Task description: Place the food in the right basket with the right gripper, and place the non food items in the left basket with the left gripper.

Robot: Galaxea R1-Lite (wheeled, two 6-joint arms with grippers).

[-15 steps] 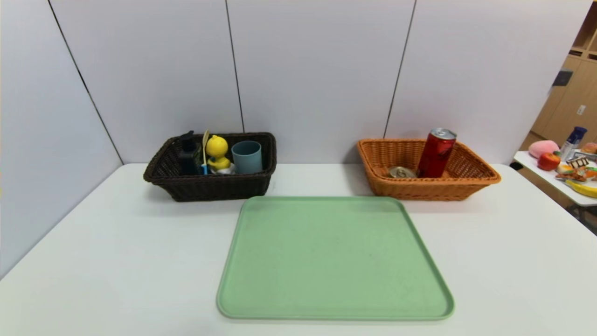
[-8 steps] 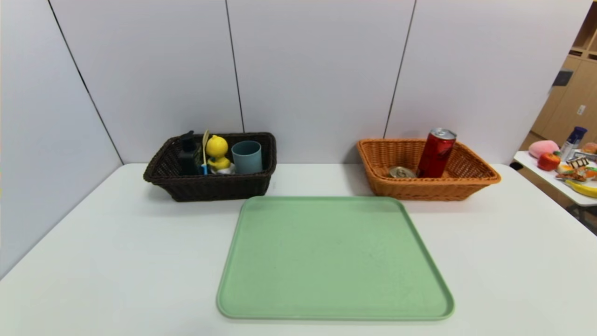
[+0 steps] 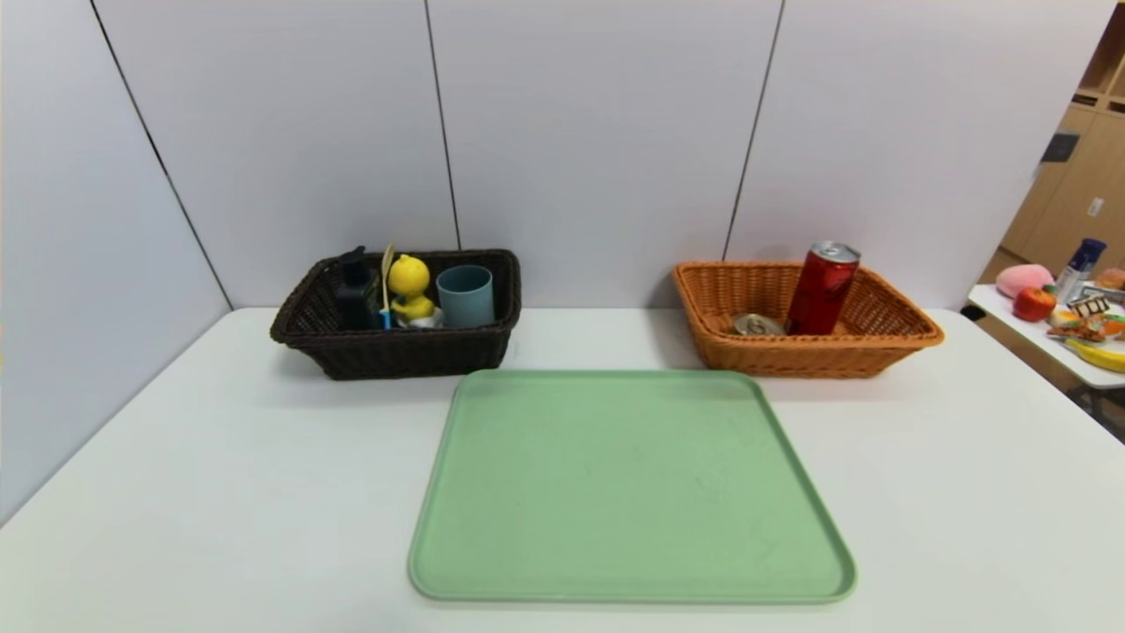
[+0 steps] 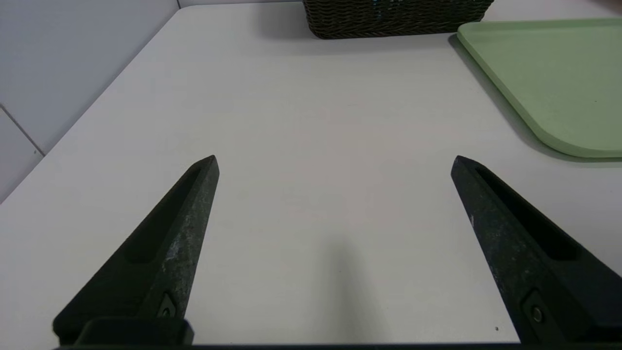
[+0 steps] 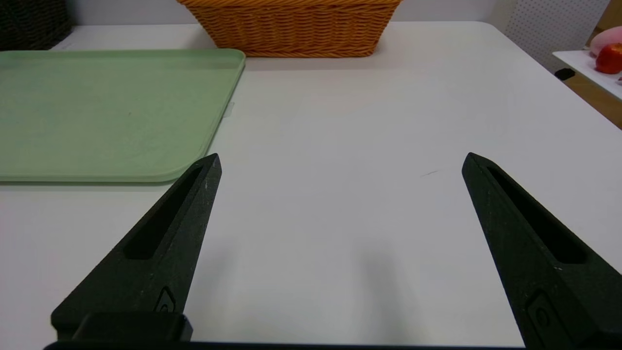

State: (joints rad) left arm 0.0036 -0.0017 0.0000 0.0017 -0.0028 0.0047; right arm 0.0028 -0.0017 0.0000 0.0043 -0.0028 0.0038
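The red drink can [image 3: 821, 289] leans inside the orange wicker basket [image 3: 905, 332] at the back right, with the round tin [image 3: 757, 324] beside it. The dark brown basket [image 3: 308, 309] at the back left holds the grey-blue cup [image 3: 465, 295], the yellow duck toy [image 3: 410, 287], the black bottle [image 3: 356, 291] and the blue-handled wooden spoon [image 3: 386, 286]. Neither arm shows in the head view. My left gripper [image 4: 334, 158] is open and empty over bare table near the front left. My right gripper [image 5: 341, 155] is open and empty over bare table near the front right.
A green tray [image 3: 629, 483] lies bare in the middle of the white table [image 3: 220, 475], and shows in both wrist views [image 4: 559, 78] [image 5: 97, 107]. Grey wall panels stand behind the baskets. A side table with toy food [image 3: 1068, 308] stands at the far right.
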